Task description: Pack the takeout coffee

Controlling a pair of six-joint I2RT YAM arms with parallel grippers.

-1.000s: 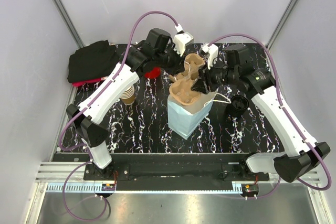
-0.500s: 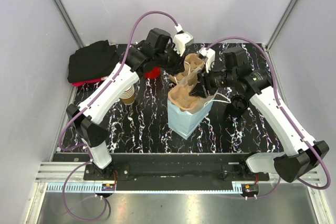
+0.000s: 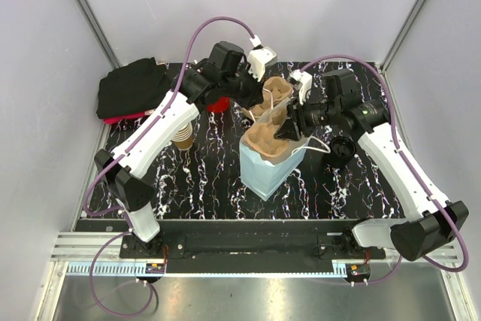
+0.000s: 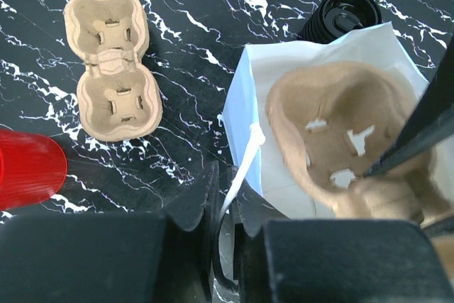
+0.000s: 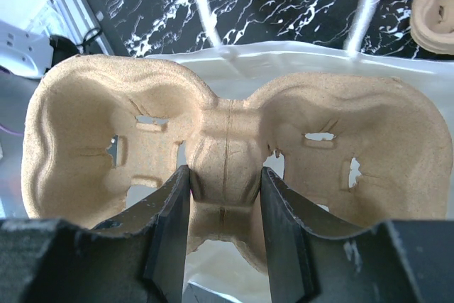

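Observation:
A stack of tan paper cups stands on the table at the left, partly behind my left arm. My right gripper (image 5: 225, 179) is shut on the middle bridge of a brown pulp cup carrier (image 5: 106, 133). It holds the carrier tilted in the open mouth of a pale blue paper bag (image 3: 264, 167). My left gripper (image 4: 225, 175) is shut on the bag's white handle (image 4: 245, 157) at the far rim. In the top view the left gripper (image 3: 259, 101) and right gripper (image 3: 288, 129) are a little apart at the bag.
A second pulp carrier (image 4: 110, 62) lies on the table behind the bag. A red plastic cup (image 4: 28, 175) sits near it. A stack of black lids (image 3: 342, 148) is right of the bag. A black cloth (image 3: 135, 88) lies at the back left.
My right gripper has shifted the carrier a little and brought it flatter in the bag's mouth. The left jaws have drawn tighter on the handle.

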